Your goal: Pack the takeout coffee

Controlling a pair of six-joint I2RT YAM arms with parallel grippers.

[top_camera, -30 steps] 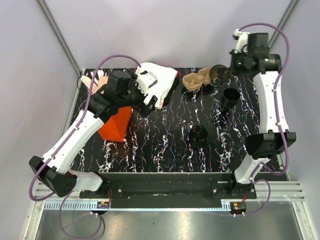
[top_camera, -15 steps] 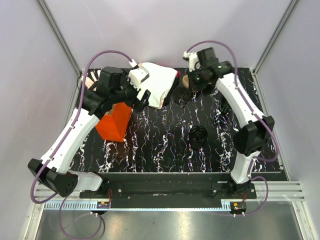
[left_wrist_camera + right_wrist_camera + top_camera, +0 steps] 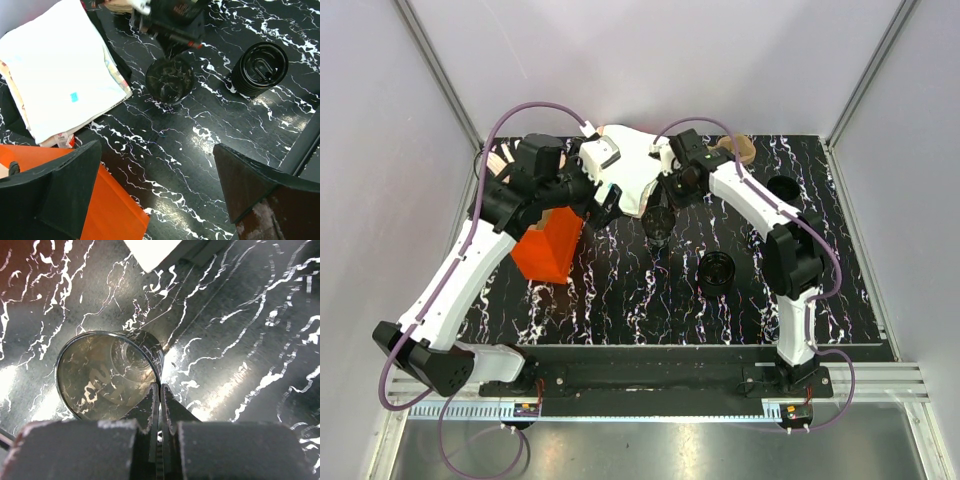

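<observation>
The right gripper (image 3: 156, 392) is pinched almost closed on the rim wall of the takeout coffee cup (image 3: 107, 375), one finger inside the mouth and one outside. In the overhead view the cup sits at upper centre of the frame, just beside the lower edge of the white bag (image 3: 630, 165). Whether its base rests on the table (image 3: 620, 300) or hangs just clear of it cannot be told. The left gripper (image 3: 156, 147) stands wide open and holds nothing; it hangs near the bag, with the cup at upper centre of its own view. Hazard 1: the grip is a thin single-point pinch on a light, flexible rim. A fast swing or a snag of the base on the table probably pivots the cup about the fingers, buckles the rim, or lets it slip and tip. Hazard 2: the cardboard tray (image 3: 738, 148) lies at the upper right of the overhead frame, mostly hidden behind the right arm and well apart from the cup. A poorly centred descent is likely to land the tapered base on the tray's ridge, not in a hollow. Hazard 3: both wrists crowd the same upper-centre zone, so an uncoordinated move by either arm risks contact between them or a nudge to the bag. Hazard 4: a second black cup (image 3: 782, 187) and a black ribbed item with a sip lid (image 3: 260, 60) stand near any likely path to the tray, and a low carry may knock them over.
</observation>
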